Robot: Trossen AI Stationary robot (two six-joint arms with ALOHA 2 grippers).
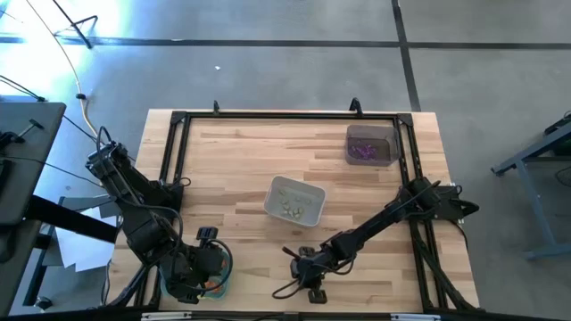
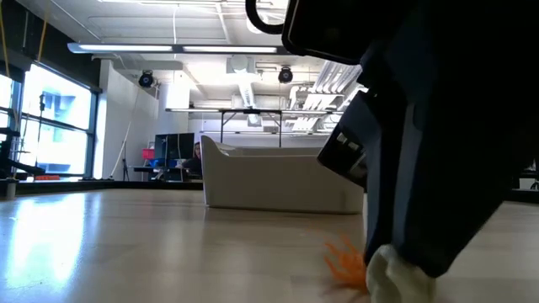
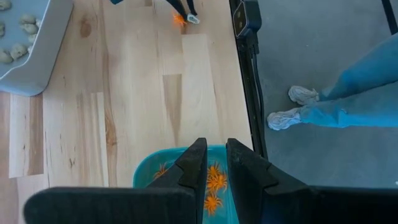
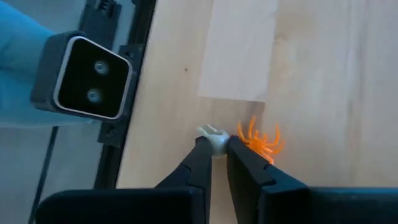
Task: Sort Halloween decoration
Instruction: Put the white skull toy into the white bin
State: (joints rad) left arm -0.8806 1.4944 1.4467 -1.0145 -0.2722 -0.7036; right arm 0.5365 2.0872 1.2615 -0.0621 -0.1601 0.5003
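Note:
A pale whitish trinket (image 4: 213,138) lies on the wooden table near its front edge, right beside an orange spider trinket (image 4: 262,140). My right gripper (image 4: 214,145) is shut on the pale one; the low view shows both trinkets (image 2: 345,263) under it. My left gripper (image 3: 216,152) hangs over a teal tray (image 3: 144,177) of orange spiders (image 3: 214,182) at the front left, its fingers slightly apart with nothing between them. A grey tray (image 1: 294,200) holds pale trinkets, and a dark tray (image 1: 370,144) holds purple ones. My right gripper pinches the pale trinket's body (image 4: 217,143) between its two fingertips. The fingers come slanting down from the table's right and far side. The trinket sits on the tabletop (image 2: 396,276), one small end poking out past the fingertips.
The low camera's housing (image 4: 81,78) stands at the table's front edge, close to my right gripper. A black frame (image 1: 178,120) runs along the table's edges. A person's legs and shoes (image 3: 298,106) stand on the floor beyond the front edge. Bare wood lies between the trays.

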